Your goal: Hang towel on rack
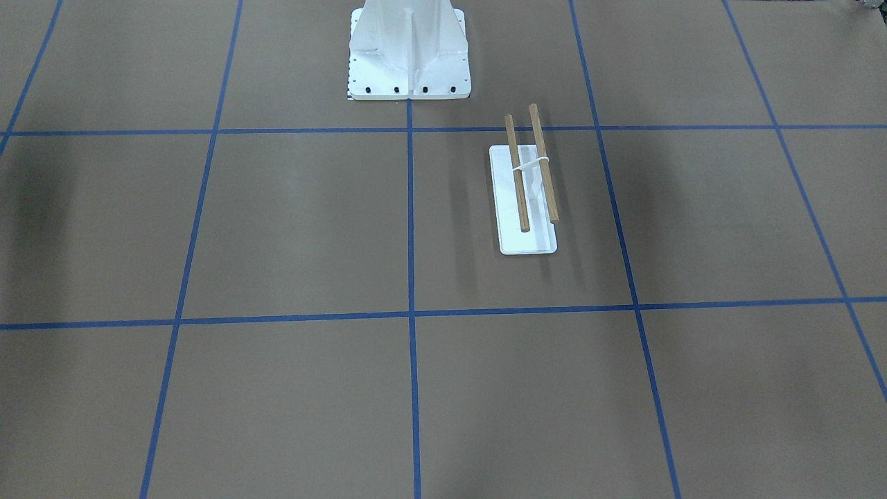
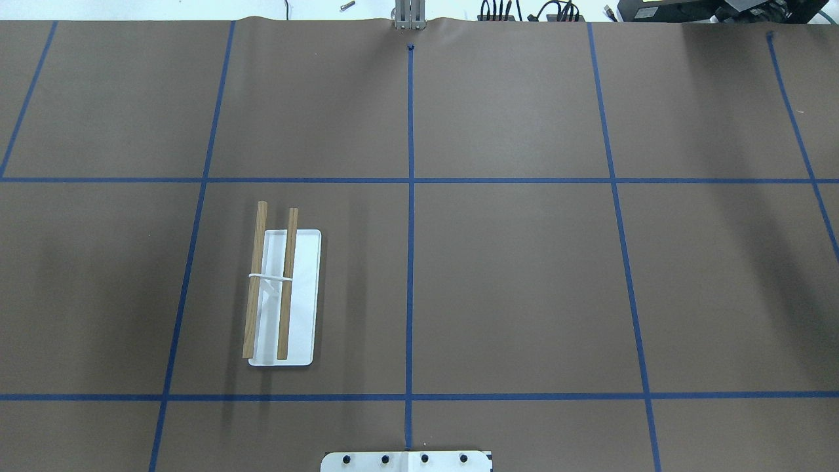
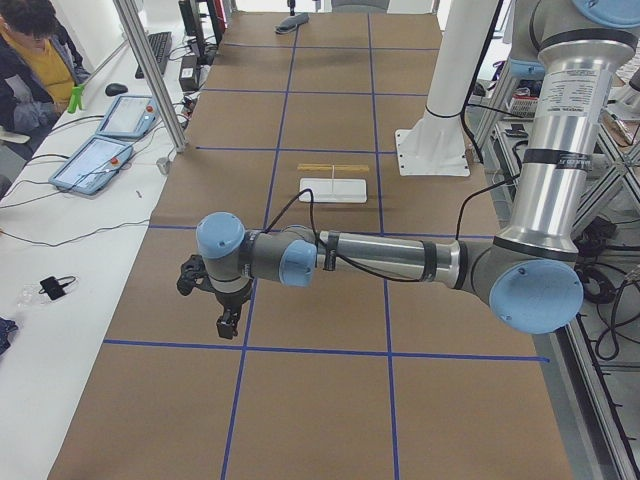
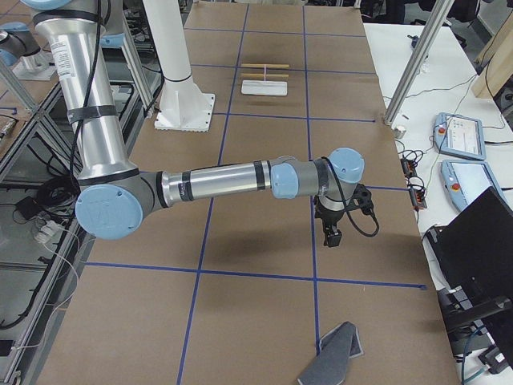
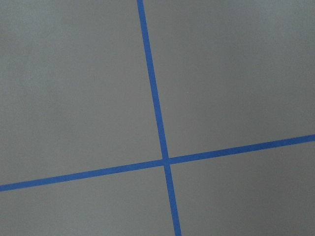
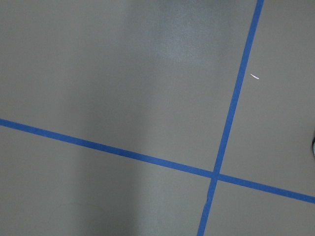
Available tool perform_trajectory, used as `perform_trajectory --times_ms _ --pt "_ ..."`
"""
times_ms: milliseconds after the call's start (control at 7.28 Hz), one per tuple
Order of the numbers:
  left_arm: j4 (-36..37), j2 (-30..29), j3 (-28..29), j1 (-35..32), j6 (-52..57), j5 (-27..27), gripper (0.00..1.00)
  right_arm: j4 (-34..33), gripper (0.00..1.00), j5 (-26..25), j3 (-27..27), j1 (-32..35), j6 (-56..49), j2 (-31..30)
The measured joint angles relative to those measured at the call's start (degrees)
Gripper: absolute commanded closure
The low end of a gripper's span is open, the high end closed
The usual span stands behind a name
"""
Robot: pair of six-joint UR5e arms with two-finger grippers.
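The rack (image 1: 530, 187) stands on the brown table, two wooden dowels on a white upright and a flat white base; it also shows in the overhead view (image 2: 282, 288), left of centre. The towel (image 4: 333, 353), dark grey with a light edge, lies crumpled near the table's end in the exterior left and right views. My right gripper (image 4: 333, 237) hangs above the table, short of the towel; I cannot tell whether it is open. My left gripper (image 3: 228, 325) hangs over the table's other end, far from the rack (image 3: 333, 185); I cannot tell its state. Both wrist views show paper and blue tape, the right one also a sliver of the towel at its edge.
The white bolted pedestal (image 1: 409, 55) stands at the robot's edge of the table. Aluminium posts (image 3: 150, 70) (image 4: 409, 64) rise at the far long edge. Pendants (image 3: 95, 165) (image 4: 457, 132) lie on the side bench, where an operator (image 3: 30, 50) sits.
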Motion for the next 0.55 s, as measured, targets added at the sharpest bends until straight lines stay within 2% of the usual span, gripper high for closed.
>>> perform_trajectory --times_ms 550 --pt "-0.68 0.76 -0.54 0.00 -0.03 -0.07 0.01 0.41 0.00 0.05 2.22 0.78 0.34 -2.38"
